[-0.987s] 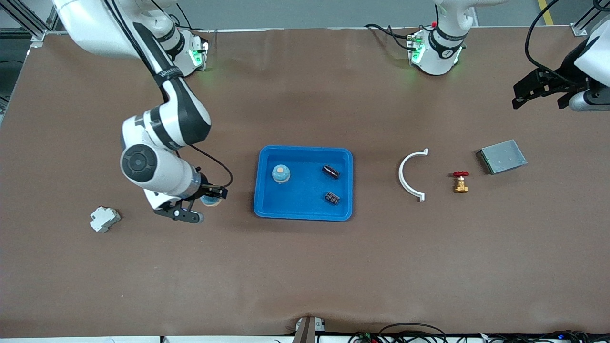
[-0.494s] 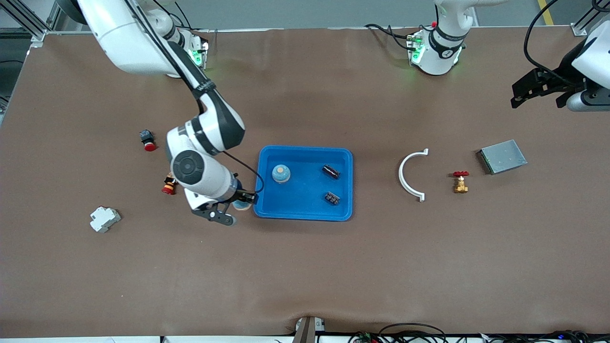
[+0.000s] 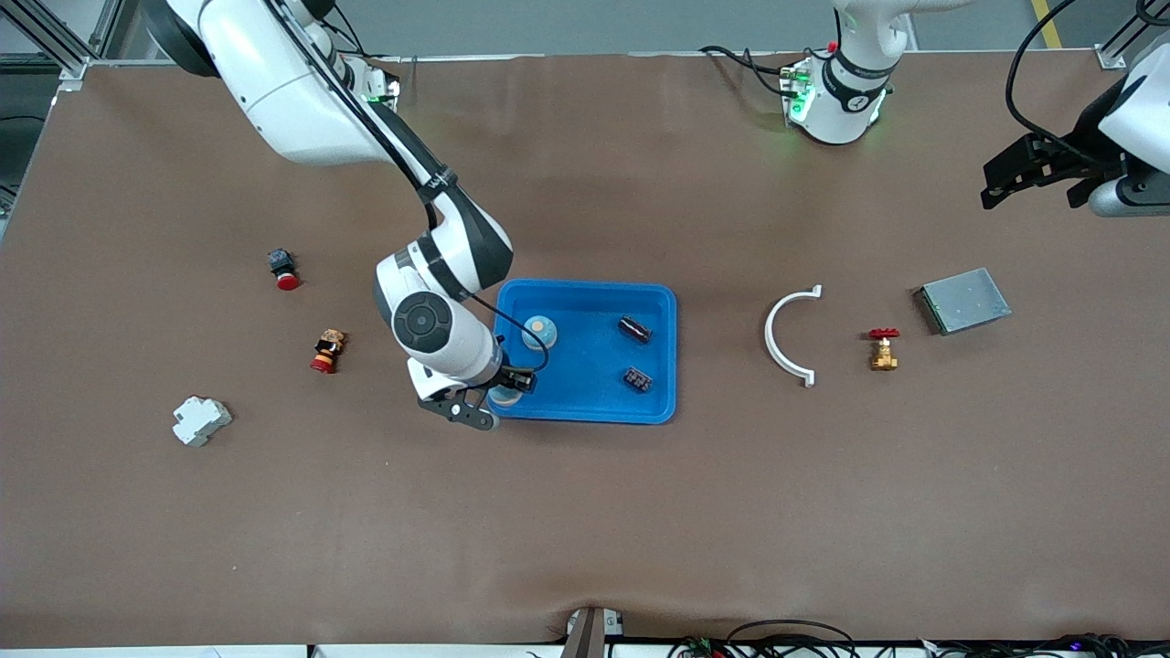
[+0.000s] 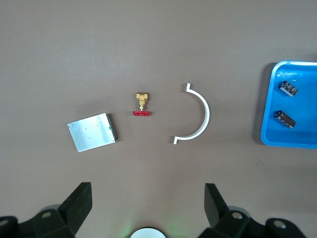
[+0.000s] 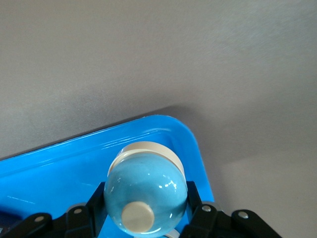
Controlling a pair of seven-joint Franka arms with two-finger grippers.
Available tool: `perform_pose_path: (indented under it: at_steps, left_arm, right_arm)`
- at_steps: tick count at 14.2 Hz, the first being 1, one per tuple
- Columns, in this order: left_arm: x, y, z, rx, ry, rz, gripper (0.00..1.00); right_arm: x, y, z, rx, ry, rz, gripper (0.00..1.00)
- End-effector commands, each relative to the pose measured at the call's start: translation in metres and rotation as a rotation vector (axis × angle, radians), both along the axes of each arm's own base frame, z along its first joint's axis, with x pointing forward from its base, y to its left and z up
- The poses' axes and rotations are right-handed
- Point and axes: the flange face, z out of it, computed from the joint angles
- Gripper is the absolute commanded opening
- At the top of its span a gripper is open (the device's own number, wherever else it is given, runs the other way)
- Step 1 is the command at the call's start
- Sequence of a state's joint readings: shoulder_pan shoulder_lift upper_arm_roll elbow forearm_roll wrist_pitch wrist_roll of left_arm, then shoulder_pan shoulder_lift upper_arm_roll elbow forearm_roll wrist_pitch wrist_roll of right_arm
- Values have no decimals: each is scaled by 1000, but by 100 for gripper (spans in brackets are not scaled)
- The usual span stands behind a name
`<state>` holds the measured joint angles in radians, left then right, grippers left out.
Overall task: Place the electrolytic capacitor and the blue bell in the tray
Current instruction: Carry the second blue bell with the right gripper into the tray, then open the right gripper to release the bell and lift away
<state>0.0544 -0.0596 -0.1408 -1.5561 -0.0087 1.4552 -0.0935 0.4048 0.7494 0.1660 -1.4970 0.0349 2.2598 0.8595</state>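
A blue tray (image 3: 585,297) is seen mid-table. Over its corner toward the right arm's end, a blue bell (image 5: 145,198) is pinched by the right gripper (image 3: 498,393). Inside lie another bell (image 3: 538,332) and two capacitors (image 3: 635,329). The left gripper (image 4: 147,198) waits, fingers spread.
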Motion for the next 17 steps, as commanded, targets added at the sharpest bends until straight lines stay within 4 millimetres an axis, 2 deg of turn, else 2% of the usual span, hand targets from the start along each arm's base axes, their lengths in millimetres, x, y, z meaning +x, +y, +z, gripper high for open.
perform_pose_path:
  at_steps: [1, 4, 7, 11, 12, 14, 15, 17]
  left_arm:
    - [-1, 3, -2, -5, 11, 12, 100]
    - [1, 4, 0, -5, -1, 12, 100]
    - [6, 9, -5, 45, -4, 16, 100]
    - [4, 19, 0, 45, -14, 34, 100]
    - [4, 24, 1, 48, -16, 45, 100]
    - [3, 38, 2, 52, -17, 67, 100]
    - [2, 38, 3, 53, -12, 67, 100]
    - [-11, 33, 5, 59, 32, 65, 100]
  right_arm:
    - [1, 14, -12, 5, -2, -8, 7]
    - [-7, 31, -29, 7, -5, -2, 7]
    - [-10, 32, -42, 2, 3, 2, 8]
    - [-10, 31, -46, -3, 3, 9, 11]
    - [-11, 31, -47, -4, 5, 9, 22]
    - [-10, 30, -47, -7, 5, 10, 68]
    - [-10, 31, -46, -7, 2, 13, 97]
    - [-8, 29, -41, -10, -5, 16, 100]
